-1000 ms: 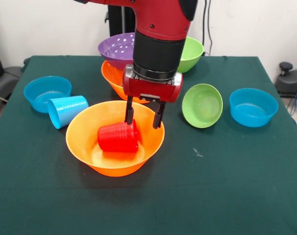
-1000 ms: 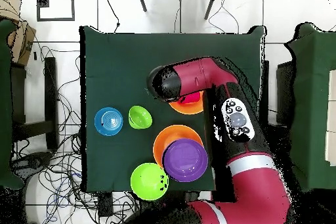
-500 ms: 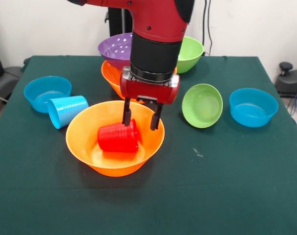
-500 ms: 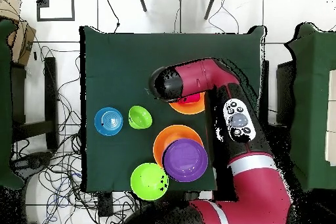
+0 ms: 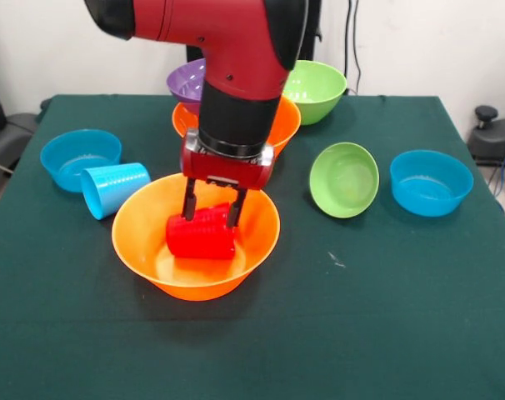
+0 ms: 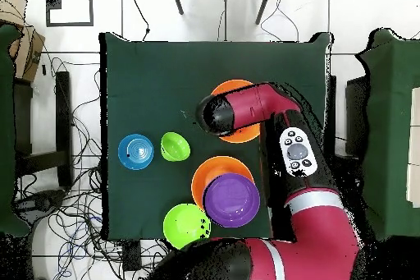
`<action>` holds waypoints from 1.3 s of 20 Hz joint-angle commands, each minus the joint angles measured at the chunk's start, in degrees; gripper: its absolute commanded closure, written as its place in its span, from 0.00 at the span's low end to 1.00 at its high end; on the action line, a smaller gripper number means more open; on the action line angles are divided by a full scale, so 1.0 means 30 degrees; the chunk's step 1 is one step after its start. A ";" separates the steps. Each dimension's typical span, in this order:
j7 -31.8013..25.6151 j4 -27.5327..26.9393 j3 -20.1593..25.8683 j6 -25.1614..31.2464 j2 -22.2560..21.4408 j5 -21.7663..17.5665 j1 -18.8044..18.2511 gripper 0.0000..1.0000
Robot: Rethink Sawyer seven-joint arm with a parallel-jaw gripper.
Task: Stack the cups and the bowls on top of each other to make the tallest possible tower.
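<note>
The pincer [image 5: 211,212] is seen lowered into a large orange bowl [image 5: 144,237] that sits near the middle of the green surface [image 5: 386,317]; its two dark fingers [image 5: 188,203] are spread apart and are placed on either side of the upper part of a red cup [image 5: 201,237], which lies on its side inside that bowl. Whether the fingers touch the cup cannot be told. Just to the left of the bowl in the front view, a light blue cup [image 5: 113,188] is found lying on its side, and beside it a small blue bowl [image 5: 77,157] stands upright. Behind the arm, a second orange bowl [image 5: 282,125] is partly hidden, with a purple bowl [image 5: 186,82] resting at its far side and a large green bowl [image 5: 317,90] next to them. A small green bowl [image 5: 344,179] is tilted on its edge to the right, and another blue bowl [image 5: 431,182] stands near it. In the overhead view the cup is covered by the arm, and only the rim of the orange bowl [image 6: 232,88] is shown.
</note>
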 commanded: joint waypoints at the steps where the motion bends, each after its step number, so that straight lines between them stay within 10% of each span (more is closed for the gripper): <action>1: -0.0873 0.0089 -0.0628 -0.1590 0.1261 -0.1919 0.0440 0.00; 26: -0.1744 0.0093 -0.1393 -0.1716 0.1741 -0.0752 0.0872 0.00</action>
